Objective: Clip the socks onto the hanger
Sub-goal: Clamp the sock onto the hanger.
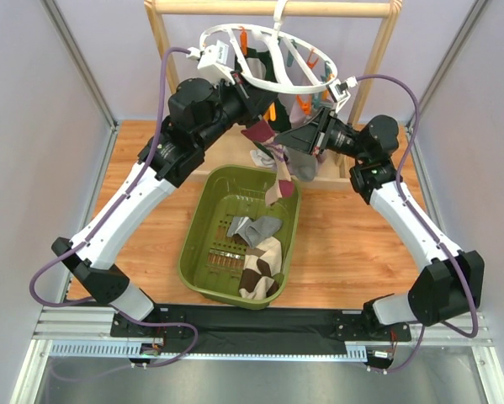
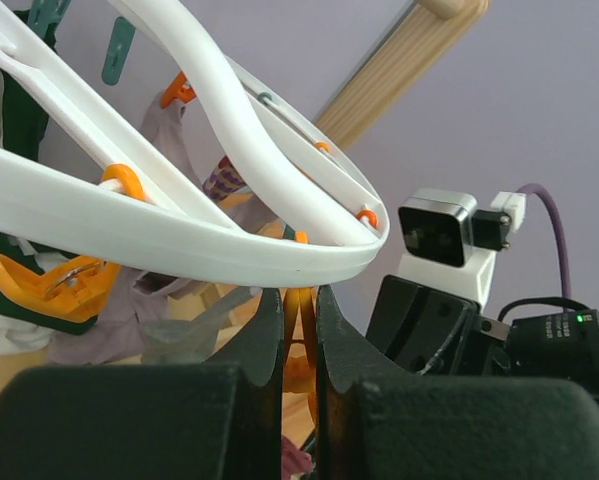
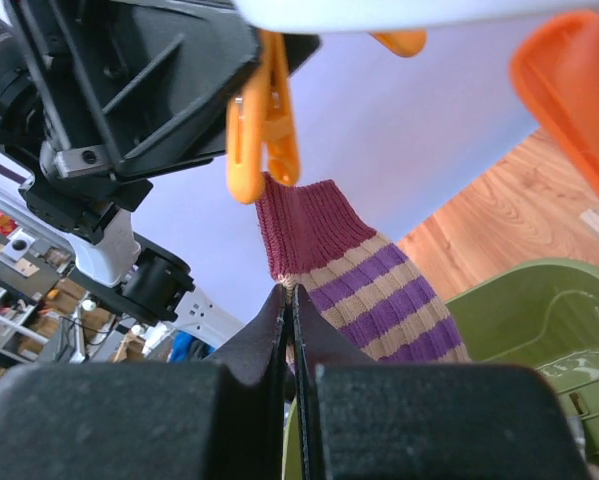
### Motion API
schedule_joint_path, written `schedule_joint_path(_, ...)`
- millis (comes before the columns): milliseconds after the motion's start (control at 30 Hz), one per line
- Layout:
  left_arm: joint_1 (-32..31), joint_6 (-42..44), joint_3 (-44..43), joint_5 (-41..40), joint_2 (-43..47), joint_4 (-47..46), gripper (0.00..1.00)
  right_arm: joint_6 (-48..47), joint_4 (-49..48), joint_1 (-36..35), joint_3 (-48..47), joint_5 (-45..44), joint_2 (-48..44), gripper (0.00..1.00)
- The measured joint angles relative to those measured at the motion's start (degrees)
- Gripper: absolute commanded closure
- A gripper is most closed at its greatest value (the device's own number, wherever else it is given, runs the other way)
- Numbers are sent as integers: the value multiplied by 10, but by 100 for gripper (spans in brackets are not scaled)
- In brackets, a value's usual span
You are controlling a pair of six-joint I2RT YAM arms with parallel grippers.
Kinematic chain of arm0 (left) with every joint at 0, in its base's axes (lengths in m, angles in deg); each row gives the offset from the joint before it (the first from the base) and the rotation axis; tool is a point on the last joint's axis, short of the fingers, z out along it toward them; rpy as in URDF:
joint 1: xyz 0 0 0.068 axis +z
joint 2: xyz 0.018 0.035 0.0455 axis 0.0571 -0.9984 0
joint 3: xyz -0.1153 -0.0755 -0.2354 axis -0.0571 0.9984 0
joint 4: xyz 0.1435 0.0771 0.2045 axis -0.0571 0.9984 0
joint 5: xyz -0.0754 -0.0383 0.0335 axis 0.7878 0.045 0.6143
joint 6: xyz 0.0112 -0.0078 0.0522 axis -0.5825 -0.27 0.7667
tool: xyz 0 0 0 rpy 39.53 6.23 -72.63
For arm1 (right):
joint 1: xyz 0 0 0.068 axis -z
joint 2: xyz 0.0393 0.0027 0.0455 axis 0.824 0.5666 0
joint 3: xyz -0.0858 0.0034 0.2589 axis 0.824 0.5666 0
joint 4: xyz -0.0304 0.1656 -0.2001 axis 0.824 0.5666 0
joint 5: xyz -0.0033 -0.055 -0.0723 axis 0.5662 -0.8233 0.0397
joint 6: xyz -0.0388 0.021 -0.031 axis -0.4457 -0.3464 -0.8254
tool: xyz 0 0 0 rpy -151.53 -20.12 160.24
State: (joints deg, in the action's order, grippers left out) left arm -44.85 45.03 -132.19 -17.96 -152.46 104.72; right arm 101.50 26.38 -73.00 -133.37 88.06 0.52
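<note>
The white ring hanger (image 1: 268, 57) hangs from the wooden rail. My left gripper (image 2: 299, 292) is shut on an orange clip (image 2: 299, 312) just under the ring (image 2: 179, 240). From the right wrist, that clip (image 3: 264, 120) meets the top of the maroon cuff of a purple-and-beige striped sock (image 3: 379, 290). My right gripper (image 3: 288, 290) is shut on the sock's edge just below the cuff. From above, the sock (image 1: 278, 187) dangles over the basket between the left gripper (image 1: 268, 114) and the right gripper (image 1: 287, 141).
An olive-green slotted basket (image 1: 199, 252) below holds a grey sock (image 1: 253, 229) and a brown-and-cream argyle sock (image 1: 262, 268). The wooden rack (image 1: 273, 7) stands at the back. A dark green sock (image 2: 9, 110) and a lilac sock (image 2: 169, 130) hang from other clips.
</note>
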Motion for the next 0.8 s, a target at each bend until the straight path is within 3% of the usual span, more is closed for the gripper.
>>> schedule_joint_path(800, 7, -7, 21, 21, 9, -24, 100, 85, -77, 24, 7, 24, 27, 100)
